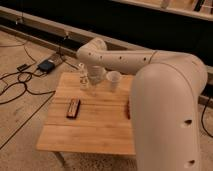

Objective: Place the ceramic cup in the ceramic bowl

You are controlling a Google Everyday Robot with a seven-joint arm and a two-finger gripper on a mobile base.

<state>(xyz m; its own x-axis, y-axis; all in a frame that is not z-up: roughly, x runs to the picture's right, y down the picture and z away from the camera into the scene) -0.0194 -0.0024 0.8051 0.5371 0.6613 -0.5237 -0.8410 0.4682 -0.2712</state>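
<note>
The ceramic cup (pixel 114 81) is small and whitish and stands at the far side of the wooden table (pixel 95 127). My gripper (pixel 93 80) hangs from the white arm just left of the cup, close beside it. I cannot tell whether it touches the cup. The ceramic bowl is hidden behind my big white arm (pixel 165 100) on the right.
A small clear bottle (pixel 82 77) stands just left of the gripper. A flat dark rectangular object (pixel 73 108) lies on the table's left half. An elongated reddish-brown object (pixel 128 107) peeks out beside my arm. Cables and a dark box (pixel 46 65) lie on the floor to the left.
</note>
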